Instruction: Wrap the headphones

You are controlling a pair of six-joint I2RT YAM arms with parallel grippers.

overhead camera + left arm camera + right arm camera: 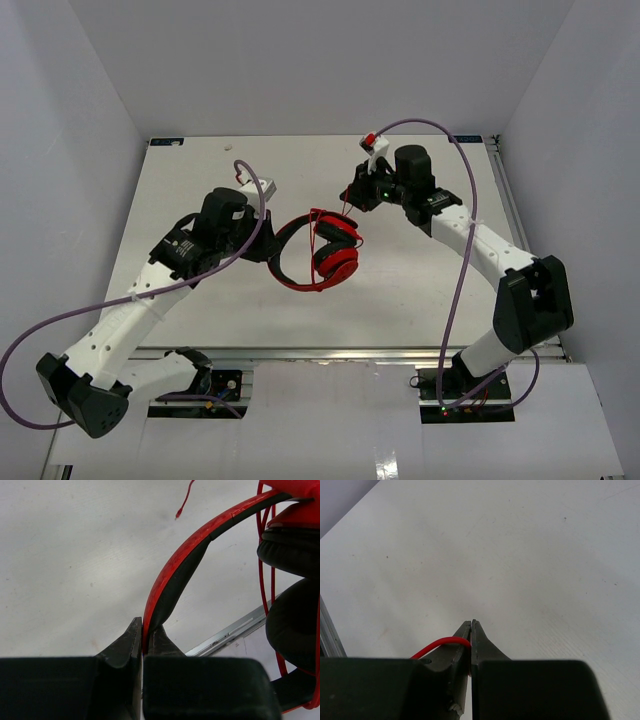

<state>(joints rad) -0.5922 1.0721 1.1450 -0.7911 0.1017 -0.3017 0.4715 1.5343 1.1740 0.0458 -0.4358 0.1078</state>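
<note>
**A:** Where are the headphones?

**B:** Near the middle of the desk, a little toward 6 o'clock in the top view. The two earcups are stacked close together. They do not touch the desk.

**A:** What is the left end effector doing?

**B:** It is at 9 o'clock of the headphones, clamped on the thin headband. The wrist view shows both fingers pressed against the red-and-black strip.

**A:** And the right end effector?

**B:** It is at about 1 o'clock of the headphones, with its fingers pinched together on the thin red cord. The cord curves out toward 9 o'clock in that wrist view. From above, it runs from the earcups up to those fingers. In the left wrist view, strands of it also cross the black pads.
</note>
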